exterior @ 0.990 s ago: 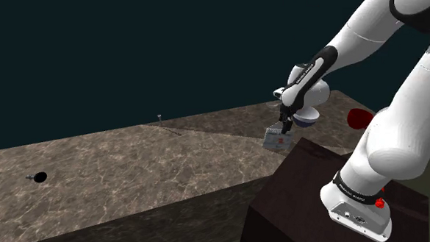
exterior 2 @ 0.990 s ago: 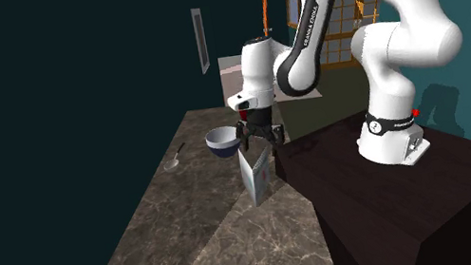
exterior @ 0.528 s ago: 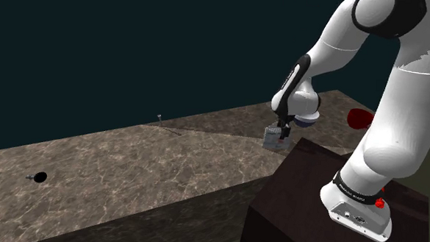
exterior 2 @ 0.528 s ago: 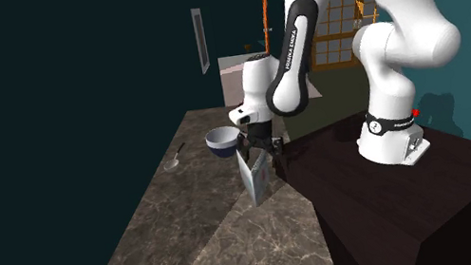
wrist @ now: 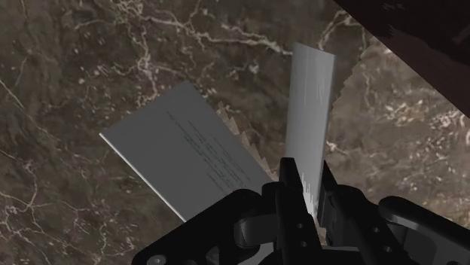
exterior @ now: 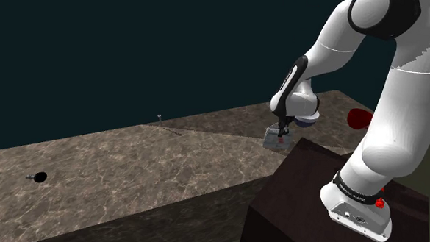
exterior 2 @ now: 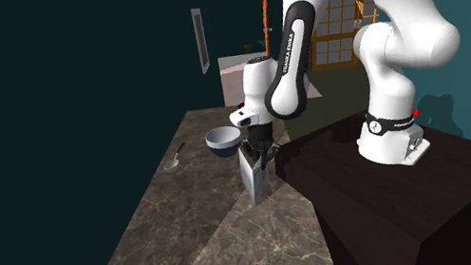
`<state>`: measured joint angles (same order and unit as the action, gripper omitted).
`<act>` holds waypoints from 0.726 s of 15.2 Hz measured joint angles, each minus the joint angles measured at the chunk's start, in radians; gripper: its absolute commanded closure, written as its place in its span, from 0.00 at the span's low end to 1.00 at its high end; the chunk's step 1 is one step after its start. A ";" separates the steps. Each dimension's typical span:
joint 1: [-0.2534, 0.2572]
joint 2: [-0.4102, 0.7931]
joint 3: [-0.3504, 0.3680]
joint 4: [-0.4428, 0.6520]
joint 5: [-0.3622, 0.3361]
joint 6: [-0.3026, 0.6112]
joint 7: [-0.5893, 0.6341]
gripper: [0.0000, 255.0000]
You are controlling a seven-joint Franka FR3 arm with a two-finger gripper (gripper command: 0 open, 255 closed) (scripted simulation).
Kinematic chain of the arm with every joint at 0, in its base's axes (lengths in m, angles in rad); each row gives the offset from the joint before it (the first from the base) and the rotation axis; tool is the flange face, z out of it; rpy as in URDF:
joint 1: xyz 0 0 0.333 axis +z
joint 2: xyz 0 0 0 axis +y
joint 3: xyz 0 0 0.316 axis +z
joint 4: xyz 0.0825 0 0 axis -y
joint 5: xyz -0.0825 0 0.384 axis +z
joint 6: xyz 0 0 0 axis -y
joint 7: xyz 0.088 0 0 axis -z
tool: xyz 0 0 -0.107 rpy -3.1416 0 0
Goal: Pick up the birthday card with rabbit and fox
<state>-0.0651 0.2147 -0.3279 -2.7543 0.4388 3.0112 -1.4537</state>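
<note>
The birthday card [wrist: 181, 154] stands folded open on the marble counter [exterior: 131, 172], drawn plain grey with faint lines of text on one leaf. Its other leaf [wrist: 309, 105] rises between my black fingers [wrist: 290, 188], and my gripper [wrist: 309, 194] is shut on that leaf's upper edge. From the shoulder camera the card [exterior: 276, 141] sits just off the stand's far corner, with the gripper [exterior: 281, 131] on top of it. In the second exterior view the gripper [exterior 2: 260, 150] points down onto the upright card [exterior 2: 251, 180].
A blue bowl [exterior 2: 220, 140] sits on the counter just behind the card. The dark stand [exterior: 314, 201] is right beside the card. A red object [exterior: 359, 118] lies further back, a small utensil [exterior 2: 173, 156] near the wall, and a small black object far along the counter.
The hand came down onto the card's top edge and the fingers, apart before, have shut on one leaf. The card stays standing where it was.
</note>
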 measured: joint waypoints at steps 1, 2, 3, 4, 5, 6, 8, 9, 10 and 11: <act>0.000 0.000 0.000 0.000 0.000 0.000 0.000 1.00; -0.001 0.000 0.000 0.000 0.000 0.000 -0.001 1.00; 0.000 0.000 0.000 0.000 0.000 0.000 -0.001 1.00; 0.000 0.000 0.000 0.000 0.000 0.000 0.001 1.00; 0.014 -0.009 -0.018 -0.002 -0.016 -0.007 0.013 1.00; 0.038 -0.024 -0.047 -0.006 -0.044 -0.017 0.036 1.00; 0.090 -0.061 -0.116 -0.017 -0.119 -0.042 0.093 1.00; 0.113 -0.081 -0.150 -0.022 -0.161 -0.055 0.124 1.00; 0.134 -0.102 -0.181 -0.029 -0.206 -0.067 0.157 1.00; 0.150 -0.120 -0.210 -0.026 -0.254 -0.085 0.191 1.00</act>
<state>0.0852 0.0944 -0.5374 -2.7799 0.1850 2.9260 -1.2622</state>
